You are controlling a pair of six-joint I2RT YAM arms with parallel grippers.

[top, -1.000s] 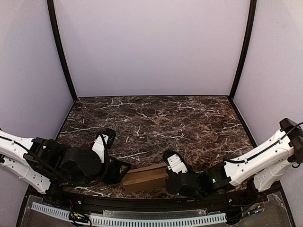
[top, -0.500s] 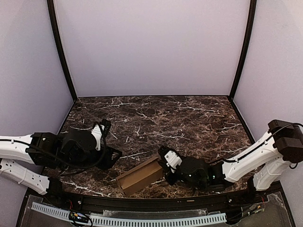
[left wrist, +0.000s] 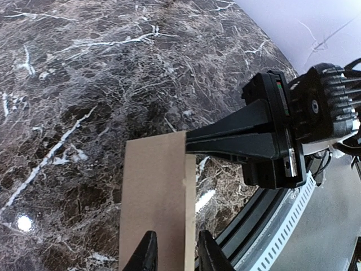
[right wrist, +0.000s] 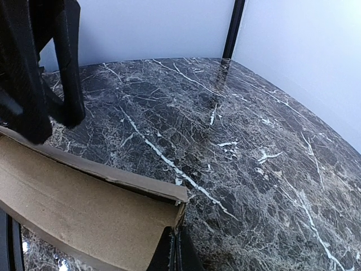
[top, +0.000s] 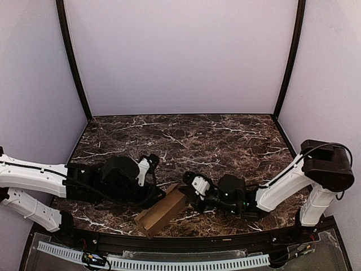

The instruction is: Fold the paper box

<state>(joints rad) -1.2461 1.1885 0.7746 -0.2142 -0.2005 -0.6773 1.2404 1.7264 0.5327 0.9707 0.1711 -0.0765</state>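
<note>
The left end effector (left wrist: 176,251) has its jaws apart, straddling one long edge of the paper box (top: 165,206). One finger is over the top panel and the other just beside the side wall, and no clamping shows. The right end effector (right wrist: 172,255) is closed, with its tips against the box's opposite end. Whether a cardboard wall is pinched between them I cannot tell.

The box lies slantwise at lower centre of the top view, between the two arms on the marbled worktop (top: 225,141), with its lower-left end looking open.

It is likely light, thin cardboard, stiff across the panels but easily crushed or creased, and apt to slide on the polished stone. It is best held by a wall or flap edge near a score line, with the far end braced.
</note>
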